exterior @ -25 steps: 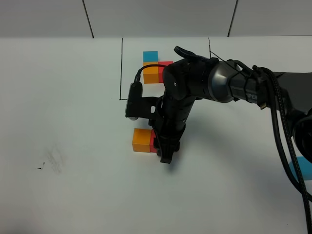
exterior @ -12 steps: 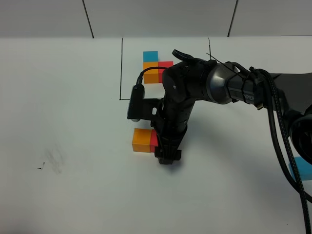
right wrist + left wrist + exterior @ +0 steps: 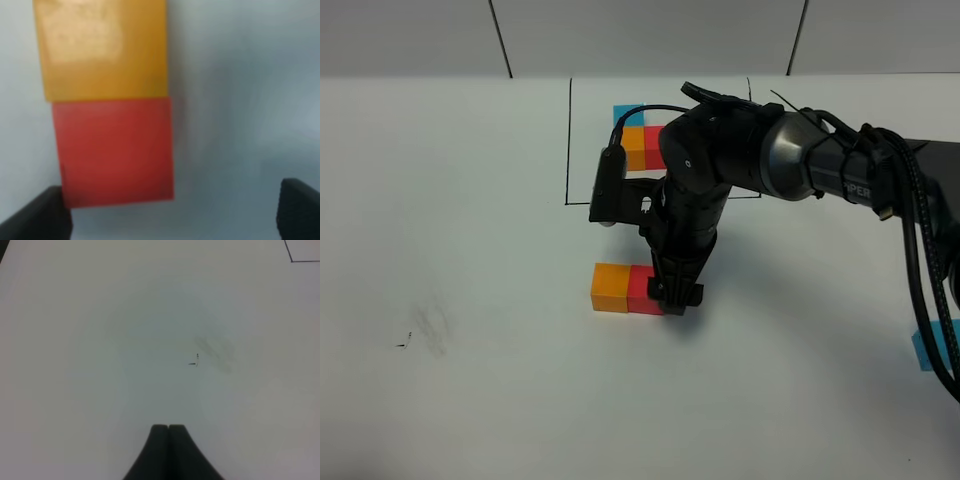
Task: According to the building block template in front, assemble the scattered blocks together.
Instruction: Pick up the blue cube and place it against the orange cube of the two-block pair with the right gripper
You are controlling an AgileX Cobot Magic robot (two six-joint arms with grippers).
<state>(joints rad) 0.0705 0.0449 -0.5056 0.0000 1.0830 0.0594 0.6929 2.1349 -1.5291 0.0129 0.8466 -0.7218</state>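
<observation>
Two of the scattered blocks sit side by side on the white table, the orange block (image 3: pixel 610 287) touching the red block (image 3: pixel 642 290). My right gripper (image 3: pixel 674 298) hangs open at the red block's right side. In the right wrist view its gripper (image 3: pixel 170 215) holds nothing; the red block (image 3: pixel 114 150) lies near one fingertip (image 3: pixel 42 215) with the orange block (image 3: pixel 102 50) beyond it. The sky-blue block (image 3: pixel 923 352) lies at the far right edge, partly behind a cable. The template (image 3: pixel 638 143) is partly hidden by the right arm. My left gripper (image 3: pixel 169 429) is shut and empty.
The template's black outline (image 3: pixel 568 140) runs along the back of the table. A faint smudge and a small dark mark (image 3: pixel 425 330) lie on the left; the same dark mark (image 3: pixel 195 360) shows ahead of my left gripper. Cables (image 3: pixel 920 270) hang on the right.
My right gripper has opened and let go of the red block, which now rests against the orange one. The arm has drawn back a little. The left gripper has not moved.
</observation>
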